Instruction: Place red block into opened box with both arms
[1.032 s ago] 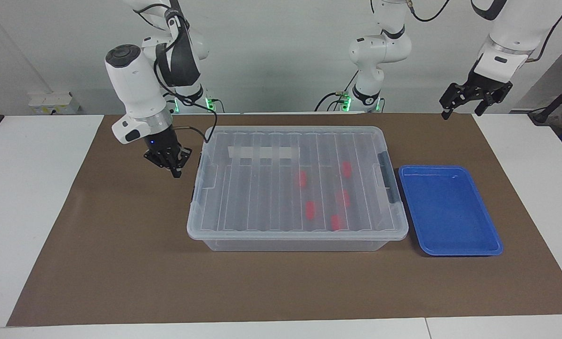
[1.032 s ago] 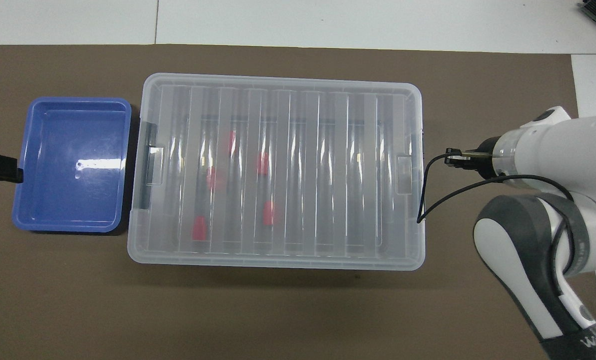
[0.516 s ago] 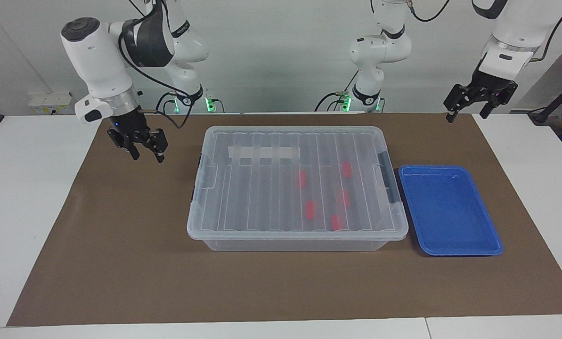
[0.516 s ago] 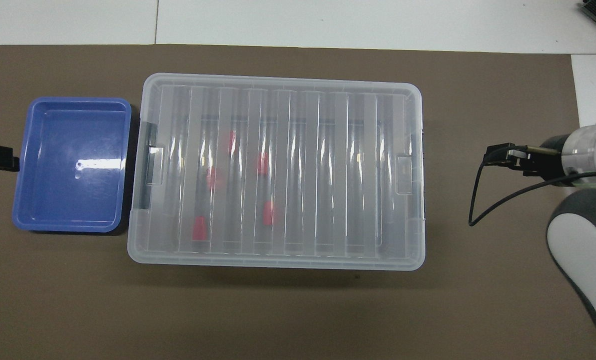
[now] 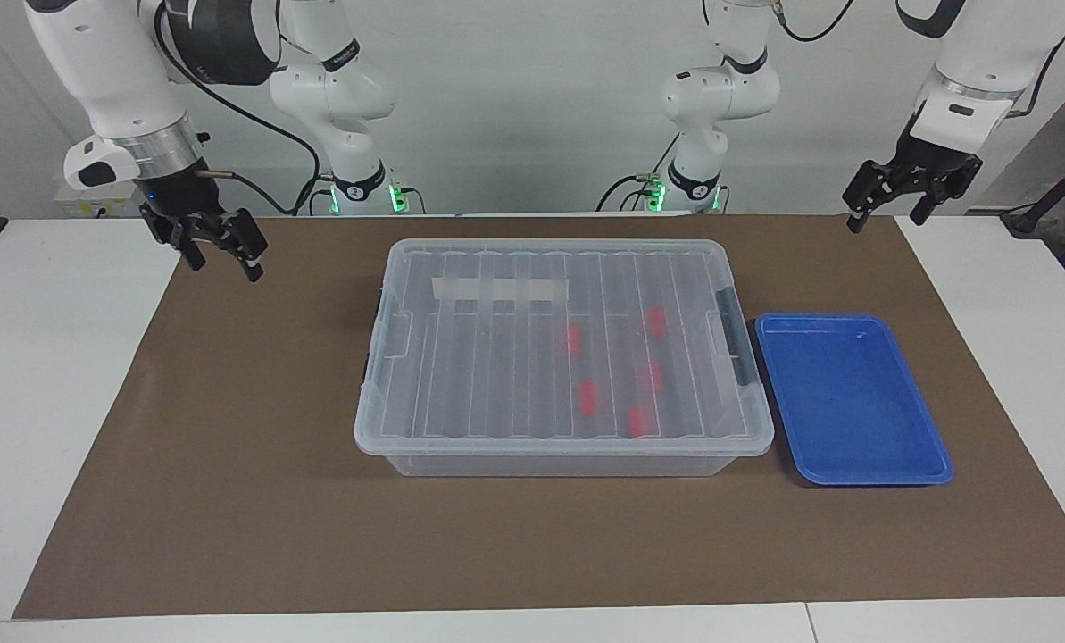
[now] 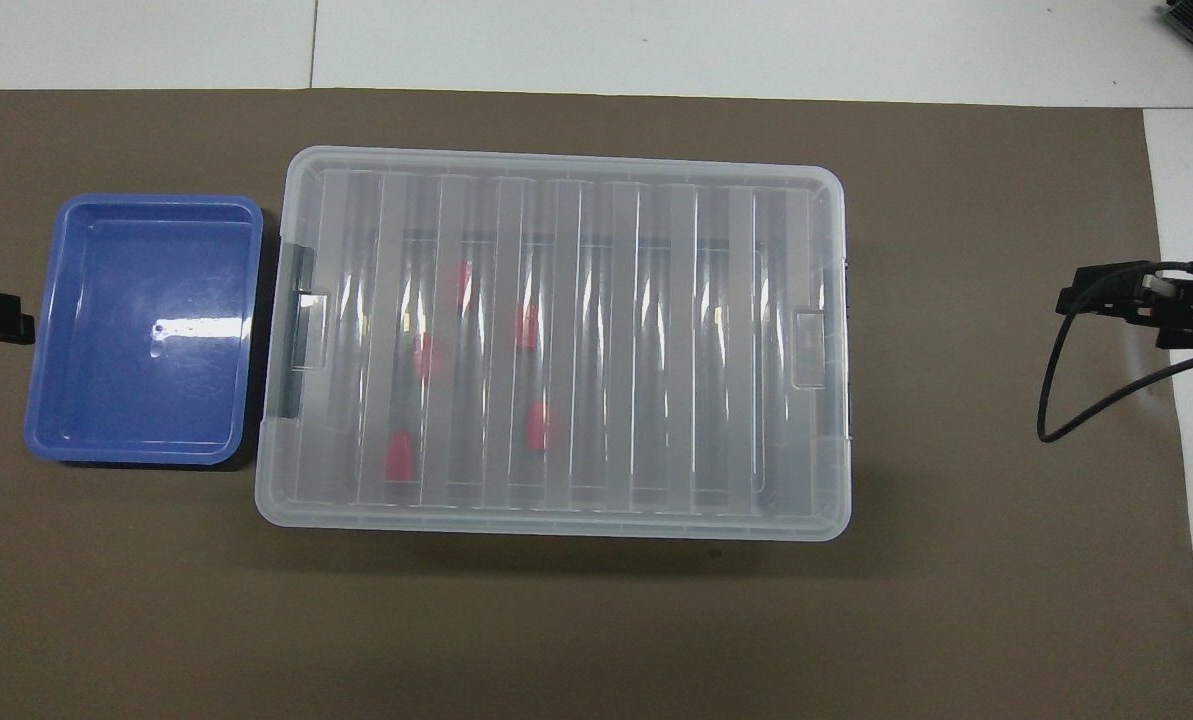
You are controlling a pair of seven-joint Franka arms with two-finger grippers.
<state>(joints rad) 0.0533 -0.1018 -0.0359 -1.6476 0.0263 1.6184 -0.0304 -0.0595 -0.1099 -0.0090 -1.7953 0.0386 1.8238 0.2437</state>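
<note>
The box [image 5: 563, 348] sits mid-frame on the surface [image 5: 228, 500], lid on, 5 red blocks [image 5: 588, 398] inside; the job looks finished. The right hand [image 5: 220, 246] has pulled away from the box's end to the upper left, fingers spread and empty where they were pinched before. The left hand [image 5: 885, 198] waits upper right, open, empty, barely moved.

The right claw [image 5: 221, 253] has opened, lifting away from the box [image 5: 461, 357].

I see bright red blocks [image 5: 588, 398] under the box's [image 5: 389, 451] clear ribbed lid [image 5: 496, 357], a blue tray [image 5: 853, 473], brown mat [image 5: 228, 500].
</note>
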